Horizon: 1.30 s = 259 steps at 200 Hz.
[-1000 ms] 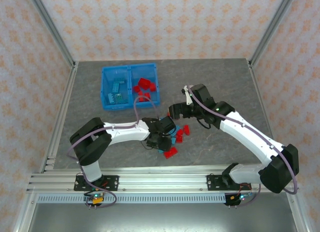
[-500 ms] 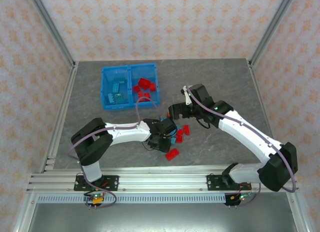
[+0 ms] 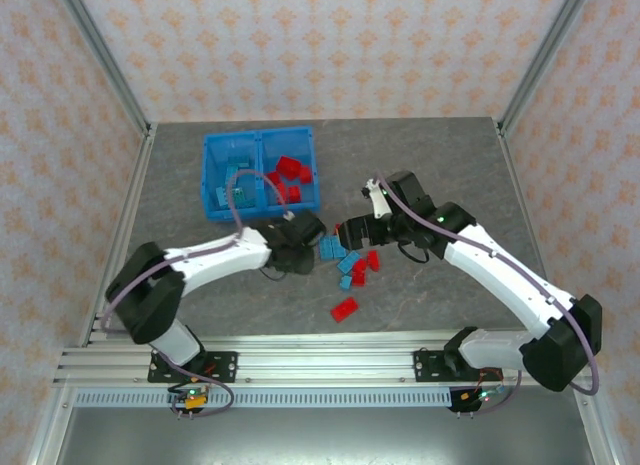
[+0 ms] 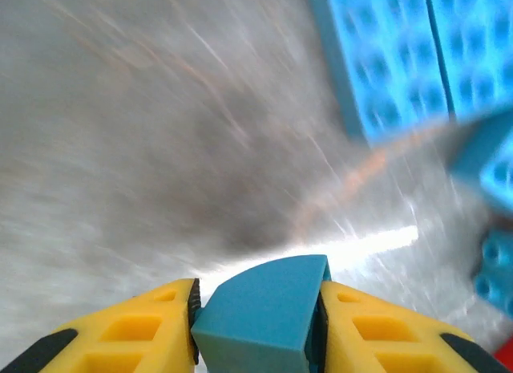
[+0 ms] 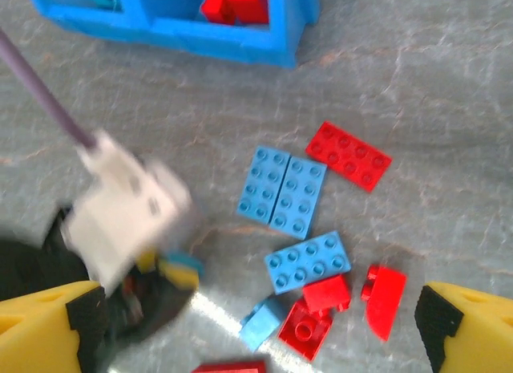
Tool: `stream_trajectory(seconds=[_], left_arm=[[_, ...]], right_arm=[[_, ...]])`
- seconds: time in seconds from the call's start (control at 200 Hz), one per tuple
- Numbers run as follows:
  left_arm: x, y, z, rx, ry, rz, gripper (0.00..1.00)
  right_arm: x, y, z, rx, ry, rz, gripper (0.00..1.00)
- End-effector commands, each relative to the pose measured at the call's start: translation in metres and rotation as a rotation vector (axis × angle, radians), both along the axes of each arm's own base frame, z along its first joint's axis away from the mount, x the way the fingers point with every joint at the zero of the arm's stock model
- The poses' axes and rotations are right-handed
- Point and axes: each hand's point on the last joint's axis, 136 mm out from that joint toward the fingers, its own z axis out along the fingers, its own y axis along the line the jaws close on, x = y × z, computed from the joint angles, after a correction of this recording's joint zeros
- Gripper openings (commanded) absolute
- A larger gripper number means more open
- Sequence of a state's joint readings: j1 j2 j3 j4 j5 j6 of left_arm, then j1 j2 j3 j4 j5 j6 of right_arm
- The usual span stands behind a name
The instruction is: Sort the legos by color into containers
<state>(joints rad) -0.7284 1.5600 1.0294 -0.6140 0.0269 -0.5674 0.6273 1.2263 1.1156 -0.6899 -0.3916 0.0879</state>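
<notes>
My left gripper [image 4: 258, 341] is shut on a small light-blue lego with a curved top [image 4: 260, 313], held above the grey table; from above, the left gripper [image 3: 300, 235] sits just left of the loose pile. Loose legos lie between the arms: blue plates [image 5: 282, 190], a blue brick [image 5: 309, 262], a red plate [image 5: 349, 155] and small red bricks [image 5: 327, 293]. My right gripper [image 5: 256, 333] hangs open over the pile with nothing between its fingers. The blue bin [image 3: 260, 195] holds teal legos in its left compartment and red legos [image 3: 290, 168] in its right.
One red brick [image 3: 344, 308] lies apart, nearer the front edge. The bin's near wall [image 5: 240, 36] stands just beyond the pile. Metal frame posts rise at the back corners, and a rail [image 3: 300, 365] runs along the table's front.
My left gripper has shut on the light-blue lego and swung up and to the left, away from the pile. The right gripper has shifted slightly and stays open.
</notes>
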Motion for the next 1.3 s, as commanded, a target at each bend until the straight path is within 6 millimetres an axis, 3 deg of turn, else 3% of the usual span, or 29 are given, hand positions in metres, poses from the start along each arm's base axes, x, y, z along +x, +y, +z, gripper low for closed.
stream_trajectory(seconds=[0.0, 0.2, 0.365, 0.515, 0.646, 0.736, 0.781, 0.811, 0.961, 1.081, 1.211, 1.226, 1.291], left_arm=[[0.031, 0.043, 0.041, 0.082, -0.154, 0.056, 0.37], [0.090, 0.095, 0.098, 0.099, -0.335, 0.218, 0.37], [0.133, 0.139, 0.124, 0.054, -0.404, 0.406, 0.37], [0.168, 0.179, 0.126, 0.098, -0.436, 0.533, 0.37], [0.200, 0.206, 0.100, 0.107, -0.384, 0.604, 0.39], [0.221, 0.213, 0.078, 0.098, -0.333, 0.603, 0.43], [0.229, 0.213, 0.078, 0.110, -0.329, 0.589, 0.45], [0.234, 0.212, 0.063, 0.121, -0.302, 0.581, 0.46], [0.248, 0.204, 0.058, 0.060, -0.306, 0.577, 0.65], [0.250, 0.198, 0.063, 0.013, -0.312, 0.580, 0.71], [0.239, 0.187, 0.076, -0.066, -0.309, 0.576, 0.71], [0.236, 0.187, 0.089, -0.085, -0.331, 0.576, 0.71], [0.223, 0.178, 0.110, -0.152, -0.361, 0.567, 0.70]], right_arm=[[-0.017, 0.001, 0.004, 0.027, 0.035, 0.058, 1.00], [-0.019, 0.014, 0.000, 0.069, 0.077, 0.094, 0.97], [-0.016, 0.015, -0.005, 0.065, 0.087, 0.084, 0.96], [-0.016, 0.014, -0.010, 0.058, 0.092, 0.076, 0.96], [-0.014, 0.016, -0.009, 0.062, 0.092, 0.078, 0.96], [-0.012, 0.018, -0.009, 0.065, 0.100, 0.073, 0.96], [-0.012, 0.018, -0.010, 0.065, 0.103, 0.066, 0.96], [-0.012, 0.017, -0.011, 0.066, 0.107, 0.061, 0.96], [-0.012, 0.018, -0.009, 0.078, 0.112, 0.048, 0.96], [-0.008, 0.017, -0.008, 0.069, 0.102, 0.034, 0.96], [0.006, 0.010, -0.018, 0.013, 0.088, -0.037, 0.96], [0.008, 0.008, -0.021, 0.003, 0.090, -0.048, 0.96], [0.014, 0.009, -0.030, -0.018, 0.100, -0.068, 0.96]])
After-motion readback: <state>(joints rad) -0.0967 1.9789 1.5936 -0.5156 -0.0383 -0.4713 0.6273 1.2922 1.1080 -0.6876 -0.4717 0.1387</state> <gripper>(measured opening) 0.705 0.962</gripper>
